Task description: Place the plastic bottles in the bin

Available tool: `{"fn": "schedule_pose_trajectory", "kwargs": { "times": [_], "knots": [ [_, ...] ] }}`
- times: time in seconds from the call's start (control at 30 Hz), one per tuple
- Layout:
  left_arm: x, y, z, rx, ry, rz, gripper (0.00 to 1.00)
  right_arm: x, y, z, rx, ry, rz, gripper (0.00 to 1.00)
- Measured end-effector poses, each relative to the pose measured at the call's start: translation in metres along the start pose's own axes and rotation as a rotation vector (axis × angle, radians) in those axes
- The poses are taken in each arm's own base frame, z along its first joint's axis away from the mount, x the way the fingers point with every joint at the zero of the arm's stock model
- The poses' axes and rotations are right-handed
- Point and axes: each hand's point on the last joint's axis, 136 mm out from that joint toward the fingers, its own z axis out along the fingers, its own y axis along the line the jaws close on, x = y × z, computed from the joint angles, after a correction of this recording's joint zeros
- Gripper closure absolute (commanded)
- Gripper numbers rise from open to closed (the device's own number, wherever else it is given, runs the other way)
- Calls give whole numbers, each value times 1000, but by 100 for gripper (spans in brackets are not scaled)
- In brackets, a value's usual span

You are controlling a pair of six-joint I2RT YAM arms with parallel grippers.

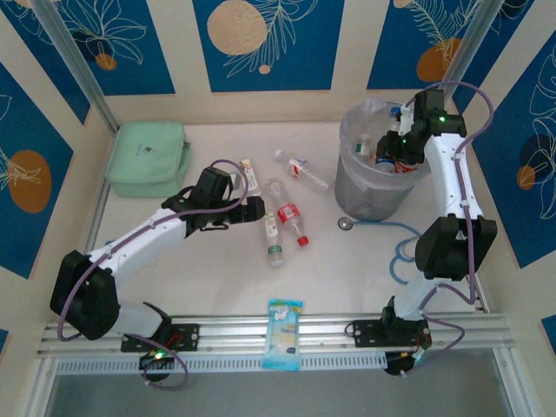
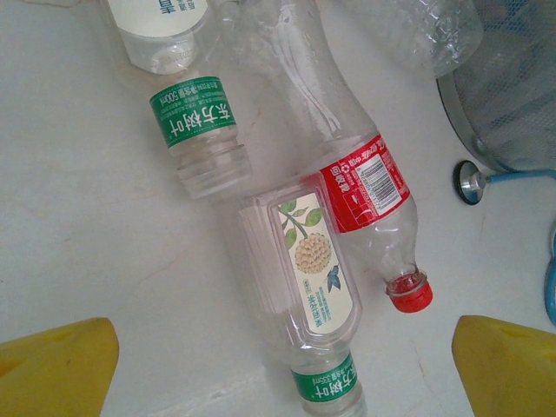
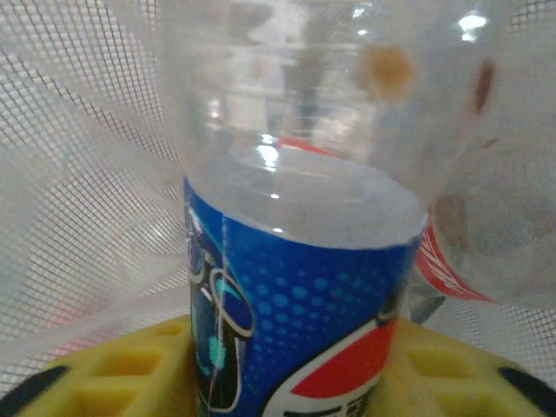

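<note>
Several clear plastic bottles lie on the white table: a red-labelled, red-capped one (image 1: 288,215) (image 2: 360,182), a green-banded one (image 1: 274,240) (image 2: 313,269) beside it, and another (image 1: 300,167) farther back. My left gripper (image 1: 254,208) (image 2: 282,373) hovers open just left of that pair, its yellow fingertips (image 2: 56,365) wide on either side of the green-banded bottle. The round grey mesh bin (image 1: 369,195) with its clear liner stands at the right. My right gripper (image 1: 393,146) (image 3: 291,373) reaches into the bin's mouth, opening around a blue-labelled bottle (image 3: 295,304).
A mint-green lidded box (image 1: 148,156) sits at the back left. A blue-and-white packet (image 1: 284,334) lies at the near edge. A small metal disc (image 1: 346,223) (image 2: 472,181) on a blue cord (image 1: 404,248) rests by the bin's base. More bottles show inside the bin (image 3: 452,261).
</note>
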Motion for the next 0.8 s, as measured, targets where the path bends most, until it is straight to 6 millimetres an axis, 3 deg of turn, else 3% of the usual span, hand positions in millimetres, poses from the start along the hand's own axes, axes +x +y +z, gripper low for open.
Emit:
{"fn": "schedule_pose_trajectory", "kwargs": {
  "times": [0.13, 0.3, 0.5, 0.6, 0.7, 0.8],
  "knots": [
    [-2, 2, 5, -16, 1, -3, 1, -9, 1, -16, 17, -27, -2, 21],
    [-10, 7, 12, -55, -11, -13, 0, -19, 10, -60, 4, -144, -1, 6],
    [-33, 16, 33, -127, -34, -51, 0, -18, 29, -144, -59, -374, 5, 5],
    [-45, 23, 47, -167, -46, -69, 0, -8, 43, -174, -130, -447, 22, 7],
    [-56, 35, 60, -206, -56, -95, 1, 6, 57, -187, -219, -465, 45, 9],
    [-64, 44, 74, -232, -59, -114, 3, 22, 67, -184, -292, -439, 72, 10]
  ]
}}
